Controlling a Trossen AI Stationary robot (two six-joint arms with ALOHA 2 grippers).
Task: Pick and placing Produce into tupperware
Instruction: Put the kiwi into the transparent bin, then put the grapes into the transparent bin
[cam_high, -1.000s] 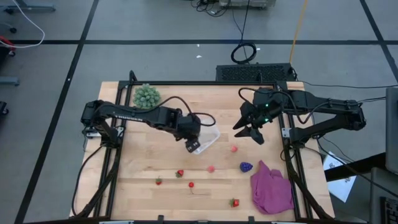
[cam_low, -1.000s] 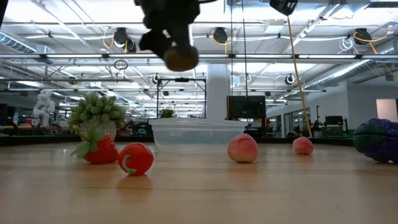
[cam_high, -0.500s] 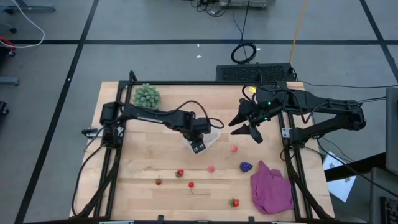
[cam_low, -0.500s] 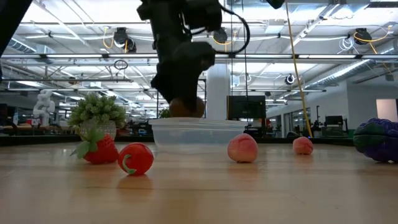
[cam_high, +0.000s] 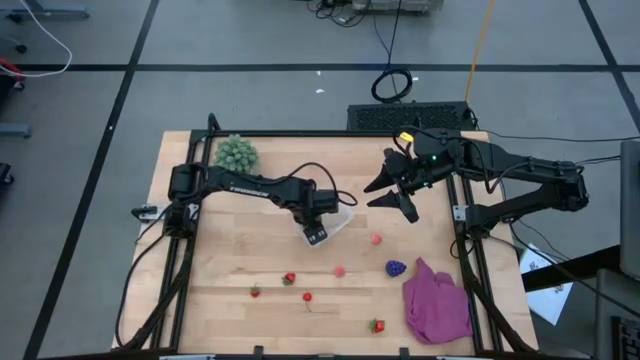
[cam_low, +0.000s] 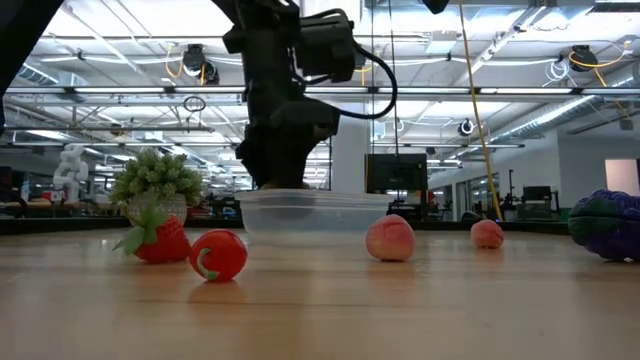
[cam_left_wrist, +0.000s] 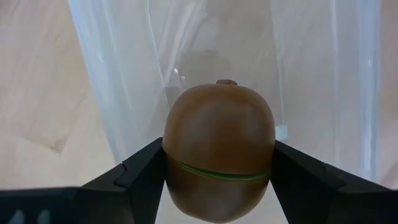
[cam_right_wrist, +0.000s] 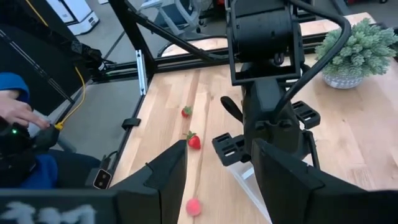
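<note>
My left gripper (cam_high: 318, 230) reaches down into the clear tupperware (cam_high: 338, 218) near the table's middle, shut on the brown round fruit (cam_left_wrist: 219, 149). In the low view the gripper (cam_low: 285, 160) dips behind the tub's rim (cam_low: 318, 198), and the fruit does not show there. The rest of the produce lies on the wood: two pink fruits (cam_high: 376, 238) (cam_high: 339, 270), a purple cluster (cam_high: 396, 267) and several red ones (cam_high: 289, 278). My right gripper (cam_high: 393, 195) hovers open above the table, right of the tub. My left gripper pinches the brown fruit between its two fingers (cam_left_wrist: 143, 177), one on each opposite side (cam_left_wrist: 177, 155), at the green seam around it. The fingers come from above, pointing down. The fruit hangs over the tub's clear floor (cam_left_wrist: 205, 56). I cannot tell whether it touches the floor.
A green spiky plant (cam_high: 236, 154) stands at the far left corner. A purple cloth (cam_high: 437, 302) lies crumpled at the near right. Black frame rails run along both table sides. In the right wrist view a person's hand and blue sleeve (cam_right_wrist: 15, 118) show beyond the table.
My left gripper has come down with the brown fruit, from well above the tub to inside its rim, shifting slightly toward the table's right. My right gripper has drawn back a little toward the far edge, still open.
</note>
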